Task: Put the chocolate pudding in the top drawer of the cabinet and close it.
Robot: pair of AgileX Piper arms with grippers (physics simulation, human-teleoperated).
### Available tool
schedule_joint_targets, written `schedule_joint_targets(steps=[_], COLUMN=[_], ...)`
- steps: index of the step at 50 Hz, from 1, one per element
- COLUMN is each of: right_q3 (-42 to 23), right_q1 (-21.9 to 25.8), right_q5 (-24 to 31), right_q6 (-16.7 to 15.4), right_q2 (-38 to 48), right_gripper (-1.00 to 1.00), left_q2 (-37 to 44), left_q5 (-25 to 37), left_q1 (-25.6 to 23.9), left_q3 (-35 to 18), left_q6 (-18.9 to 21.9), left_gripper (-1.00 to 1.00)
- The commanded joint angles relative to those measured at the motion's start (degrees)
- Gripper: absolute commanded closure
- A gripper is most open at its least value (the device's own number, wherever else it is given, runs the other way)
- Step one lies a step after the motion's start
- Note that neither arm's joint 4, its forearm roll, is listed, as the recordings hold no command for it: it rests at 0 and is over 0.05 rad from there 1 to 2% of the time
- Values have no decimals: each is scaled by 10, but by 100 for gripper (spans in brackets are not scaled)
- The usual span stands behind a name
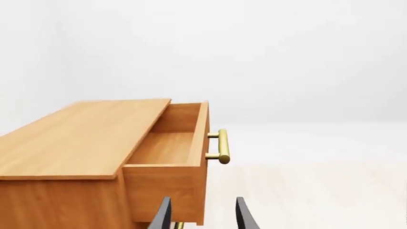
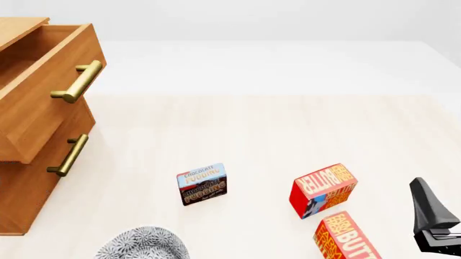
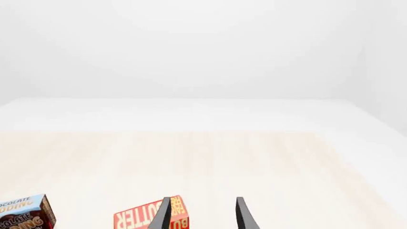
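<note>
right pincer (image 3: 202,217): fingers apart, nothing between them, tips cut off by the frame edge; in the front view only its dark body shows at the desk's right edge. left pincer (image 1: 202,217): likewise parted and empty, low before the top drawer (image 1: 167,148), which stands pulled out and looks bare inside. the cabinet (image 2: 29,178) is cropped at left. chocolate pudding (image 2: 202,184) stands on the desk (image 2: 252,129), well apart from the cabinet, near two butter boxes (image 2: 323,189); a speckled object (image 2: 142,244), possibly a bowl, is cut off.

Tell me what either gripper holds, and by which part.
Nothing is held: the left gripper and right gripper are open and empty; the chocolate pudding stands untouched.
</note>
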Motion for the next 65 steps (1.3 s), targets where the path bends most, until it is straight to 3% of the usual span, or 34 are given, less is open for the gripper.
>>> schedule_joint_targets(steps=[1, 21, 23, 42, 44, 65], right_q3=[0, 0, 0, 0, 0, 0], right_q1=[0, 0, 0, 0, 0, 0], right_q5=[0, 0, 0, 0, 0, 0], right_q6=[0, 0, 0, 0, 0, 0], right_q2=[0, 0, 0, 0, 0, 0], right_gripper=[-100, -100, -100, -100, -100, -100], left_q2=[0, 0, 0, 10, 29, 101], left_q5=[25, 73, 66, 105, 107, 120], left_q1=[4, -3, -6, -8, 0, -26], left_q3=[-48, -118, -133, -181, -192, -279], left_q6=[12, 10, 40, 14, -21, -1], left_gripper=[-100, -100, -100, -100, -100, -100])
